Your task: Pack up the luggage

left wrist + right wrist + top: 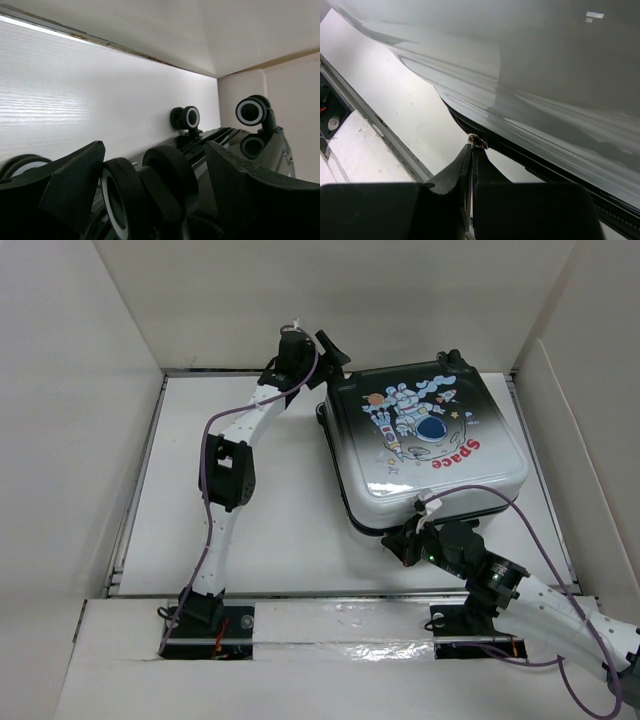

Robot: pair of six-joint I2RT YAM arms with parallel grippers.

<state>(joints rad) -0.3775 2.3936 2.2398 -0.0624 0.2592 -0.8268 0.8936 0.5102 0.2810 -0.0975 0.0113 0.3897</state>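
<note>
Luggage (pixel 430 440): lies flat on the white table (pixel 270 510), over on the far right part. Picture side up, with an astronaut cartoon and the red word "Space". Black at the far end, fading to white at the near end. Shut all the way, so cannot tell what is inside.

Around it: tall white walls (pixel 100 390) on the left, far and right sides. Sits close to the far wall and the right wall.

Left gripper (pixel 325 348): reaches over to the far left corner of the luggage, right by the wheels. Spread wide and holding nothing. Has one black caster wheel (pixel 150 185) sitting between its fingers (pixel 70 185); cannot tell if touching. Two more wheels (pixel 251 111) stick up farther along, black with white rings, close to the far wall.

Right gripper (pixel 412 532): sits at the near edge of the luggage, at the white end. Squeezed tight together, with the little metal zipper pull (pixel 478 142) pinched at the very tips. Black zipper (pixel 545 172) runs along just under the shiny white shell.
</note>
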